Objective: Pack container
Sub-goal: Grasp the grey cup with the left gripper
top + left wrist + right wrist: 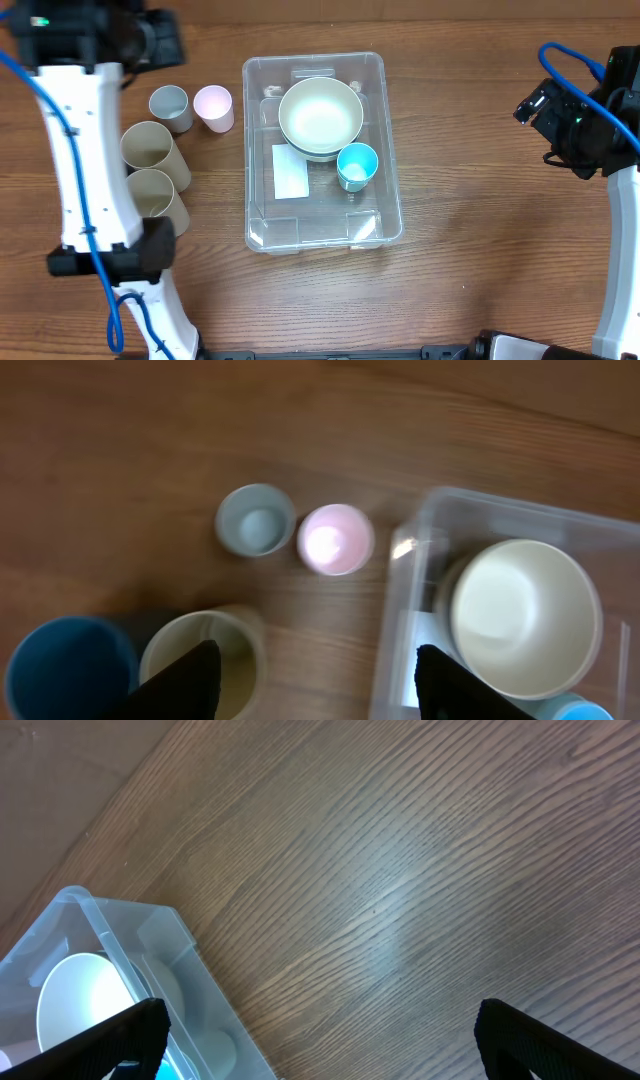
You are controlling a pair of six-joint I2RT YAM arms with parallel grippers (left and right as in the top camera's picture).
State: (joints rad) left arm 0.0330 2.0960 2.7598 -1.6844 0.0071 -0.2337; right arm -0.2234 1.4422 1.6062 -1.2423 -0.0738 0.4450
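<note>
**Fig.** The container (pixel 300 225) sits at the middle of the surface (pixel 480 200), already carrying a cream bowl (pixel 320 118) and a small blue cup (pixel 357 165). Your left hand (pixel 315 670) hangs part open and empty above the pink cup (pixel 213 108) and grey cup (pixel 169 106). Your right hand (pixel 320 1030), wide open and empty, stands well apart. Likely hazard: these cups stand just beside each other, so a descending finger may topple the neighbour. Only wood-grain surface shows; no room is visible.

One clear container (pixel 300 228) and one cream bowl (pixel 320 115). Six cups: two beige cups (pixel 148 146) (pixel 152 192), one grey cup (pixel 169 103), one pink cup (pixel 213 104), one light-blue cup (pixel 357 163), one dark-blue cup (pixel 65 665).
</note>
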